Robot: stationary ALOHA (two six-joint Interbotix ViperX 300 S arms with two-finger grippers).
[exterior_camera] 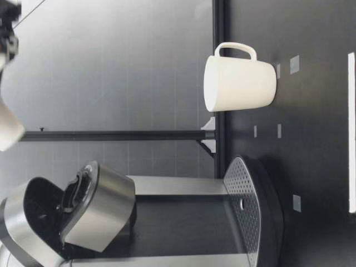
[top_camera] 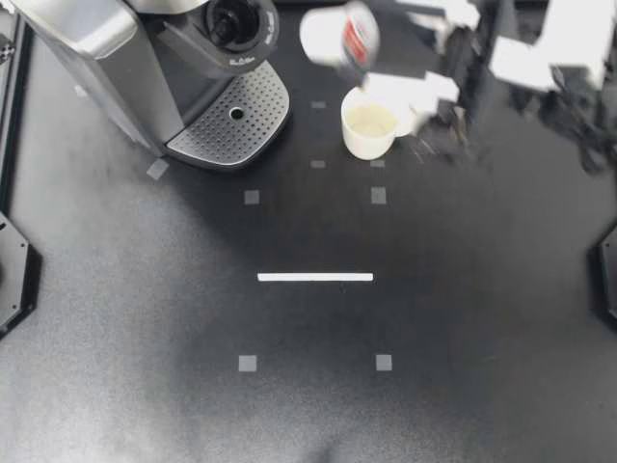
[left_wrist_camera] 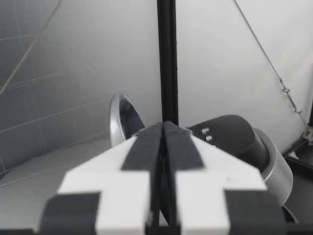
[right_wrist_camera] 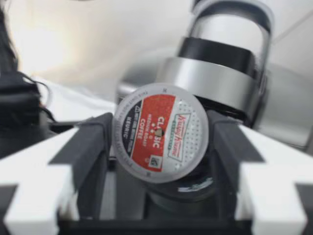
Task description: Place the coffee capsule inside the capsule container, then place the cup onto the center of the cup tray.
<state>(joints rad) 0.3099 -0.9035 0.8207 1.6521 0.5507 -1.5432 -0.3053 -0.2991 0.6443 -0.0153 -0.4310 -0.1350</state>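
My right gripper (top_camera: pixel 362 56) hangs high over the back of the table, shut on the coffee capsule (top_camera: pixel 339 37). In the right wrist view the capsule (right_wrist_camera: pixel 160 132) sits between both fingers with its red and white foil lid facing the camera. The coffee machine's open capsule container (right_wrist_camera: pixel 222 51) lies ahead of it. The white cup (top_camera: pixel 368 128) stands upright on the table, just below the gripper and beside the perforated cup tray (top_camera: pixel 236 116). In the low view the capsule (exterior_camera: pixel 8 130) is beside the open lid (exterior_camera: pixel 89 211). My left gripper (left_wrist_camera: pixel 164 147) is shut and holds nothing.
The grey coffee machine (top_camera: pixel 116 58) fills the table's back left corner. A white tape strip (top_camera: pixel 315 277) and small grey squares mark the black table (top_camera: pixel 308 386). Black mounts sit at both side edges.
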